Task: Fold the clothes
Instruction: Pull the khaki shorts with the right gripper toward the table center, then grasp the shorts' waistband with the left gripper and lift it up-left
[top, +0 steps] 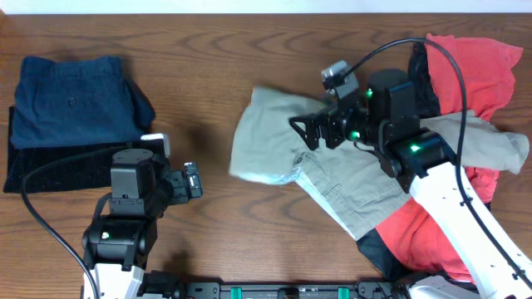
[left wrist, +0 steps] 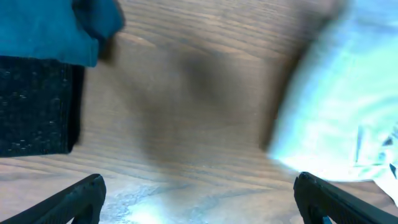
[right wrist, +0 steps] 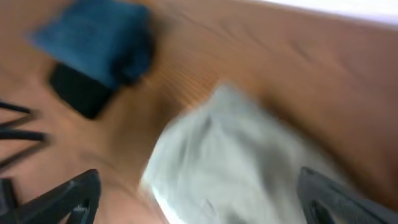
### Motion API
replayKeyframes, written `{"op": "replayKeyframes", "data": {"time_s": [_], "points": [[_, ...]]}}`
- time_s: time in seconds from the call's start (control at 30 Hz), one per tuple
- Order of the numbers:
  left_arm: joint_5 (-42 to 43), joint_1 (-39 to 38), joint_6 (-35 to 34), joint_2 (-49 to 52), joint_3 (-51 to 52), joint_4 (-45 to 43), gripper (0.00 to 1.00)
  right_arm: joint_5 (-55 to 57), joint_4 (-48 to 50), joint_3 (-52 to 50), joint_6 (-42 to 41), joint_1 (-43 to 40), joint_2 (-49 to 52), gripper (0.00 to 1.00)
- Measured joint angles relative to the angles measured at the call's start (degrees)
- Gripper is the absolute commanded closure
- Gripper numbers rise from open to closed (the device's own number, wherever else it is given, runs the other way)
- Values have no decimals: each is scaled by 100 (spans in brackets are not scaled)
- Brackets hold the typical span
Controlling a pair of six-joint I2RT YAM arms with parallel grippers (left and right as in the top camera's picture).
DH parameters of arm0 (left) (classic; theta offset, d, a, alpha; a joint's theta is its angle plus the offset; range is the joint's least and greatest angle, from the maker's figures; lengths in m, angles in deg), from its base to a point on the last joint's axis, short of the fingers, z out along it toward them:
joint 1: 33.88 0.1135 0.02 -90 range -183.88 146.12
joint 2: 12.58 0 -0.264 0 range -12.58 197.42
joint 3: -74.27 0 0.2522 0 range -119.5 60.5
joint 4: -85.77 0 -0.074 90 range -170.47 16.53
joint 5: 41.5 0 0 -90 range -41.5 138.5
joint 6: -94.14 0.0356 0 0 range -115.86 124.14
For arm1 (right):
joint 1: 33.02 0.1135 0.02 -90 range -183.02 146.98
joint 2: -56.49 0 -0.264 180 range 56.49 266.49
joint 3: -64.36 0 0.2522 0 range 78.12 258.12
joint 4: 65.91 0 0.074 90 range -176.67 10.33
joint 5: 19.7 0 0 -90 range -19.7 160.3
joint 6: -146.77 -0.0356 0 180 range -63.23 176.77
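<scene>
The pale khaki shorts (top: 341, 178) lie crumpled across the middle of the table, their left part (top: 262, 141) blurred. My right gripper (top: 299, 131) hovers over that left part, open, nothing between its fingers. In the blurred right wrist view the shorts (right wrist: 236, 155) fill the space below the wide-apart right gripper (right wrist: 199, 199). My left gripper (top: 196, 180) rests open over bare wood left of the shorts. In the left wrist view the left gripper (left wrist: 199, 202) holds nothing, and the shorts' edge (left wrist: 336, 106) shows at the right.
A folded navy garment (top: 71, 100) lies on a folded black one (top: 46, 162) at the far left. A red garment (top: 482, 58) with black fabric (top: 374, 245) is heaped at the right, partly under the shorts and my right arm.
</scene>
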Motion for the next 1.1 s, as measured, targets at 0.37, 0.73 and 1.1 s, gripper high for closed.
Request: {"op": "replayKeyframes", "data": {"time_s": [0.37,0.73,1.1], "points": [[883,-2,-468,199,-2,-155,2,1784,-2483,9,-160,-754,4,1],[1744,-221,-1250,2083,-9,-1036,2,1893,-3735,11,-385,-1561,4,1],[2120,-540,-1875,4133,-20,-2798,1,1845,-4218,15,-457,-1703,4,1]]}}
